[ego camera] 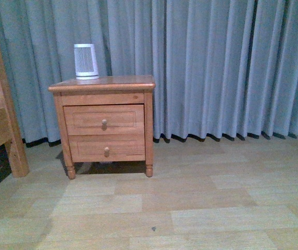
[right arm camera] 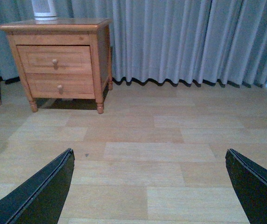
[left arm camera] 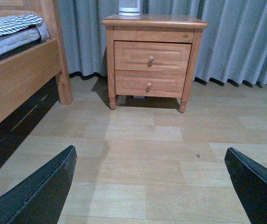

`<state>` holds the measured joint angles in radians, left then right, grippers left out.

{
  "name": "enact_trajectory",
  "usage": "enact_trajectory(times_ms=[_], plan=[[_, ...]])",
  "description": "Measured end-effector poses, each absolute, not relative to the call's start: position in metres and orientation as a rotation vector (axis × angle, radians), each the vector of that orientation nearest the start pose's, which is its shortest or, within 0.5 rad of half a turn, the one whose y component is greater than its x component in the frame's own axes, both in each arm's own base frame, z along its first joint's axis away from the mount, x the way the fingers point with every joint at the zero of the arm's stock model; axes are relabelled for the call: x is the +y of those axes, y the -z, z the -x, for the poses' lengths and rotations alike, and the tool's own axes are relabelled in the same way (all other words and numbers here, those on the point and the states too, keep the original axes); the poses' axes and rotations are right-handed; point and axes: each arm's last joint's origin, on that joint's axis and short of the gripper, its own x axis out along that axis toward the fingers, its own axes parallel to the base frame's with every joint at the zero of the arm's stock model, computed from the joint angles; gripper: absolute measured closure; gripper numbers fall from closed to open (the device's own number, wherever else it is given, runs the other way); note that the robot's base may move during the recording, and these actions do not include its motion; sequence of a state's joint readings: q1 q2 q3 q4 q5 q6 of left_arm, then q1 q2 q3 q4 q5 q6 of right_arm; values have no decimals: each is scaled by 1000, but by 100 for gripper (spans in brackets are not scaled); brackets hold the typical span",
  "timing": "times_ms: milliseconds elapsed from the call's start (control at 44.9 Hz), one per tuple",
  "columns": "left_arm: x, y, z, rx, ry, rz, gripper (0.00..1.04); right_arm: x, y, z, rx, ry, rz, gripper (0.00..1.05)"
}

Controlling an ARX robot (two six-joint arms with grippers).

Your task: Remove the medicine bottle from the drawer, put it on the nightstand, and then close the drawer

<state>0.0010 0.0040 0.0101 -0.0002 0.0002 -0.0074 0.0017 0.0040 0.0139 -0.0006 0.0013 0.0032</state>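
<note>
The orange-brown nightstand stands against the curtain, left of centre in the front view, also in the left wrist view and right wrist view. Its upper drawer is shut, with one round knob. The medicine bottle is out of view. Neither arm shows in the front view. My left gripper is open over bare floor, well short of the nightstand. My right gripper is open too, farther off, with the nightstand seen at an angle.
A small white ribbed cylinder stands on the nightstand's top. A wooden bed frame is left of the nightstand. Grey curtains hang behind. Pale wood floor lies between me and the furniture.
</note>
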Motion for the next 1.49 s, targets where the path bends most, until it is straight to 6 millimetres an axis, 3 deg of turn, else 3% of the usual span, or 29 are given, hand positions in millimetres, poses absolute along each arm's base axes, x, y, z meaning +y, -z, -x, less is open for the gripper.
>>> enact_trajectory(times_ms=[1492], plan=[[0,-167,-97,-6,-1,8,6,0,-168,-97,-10,-2,-3,7]])
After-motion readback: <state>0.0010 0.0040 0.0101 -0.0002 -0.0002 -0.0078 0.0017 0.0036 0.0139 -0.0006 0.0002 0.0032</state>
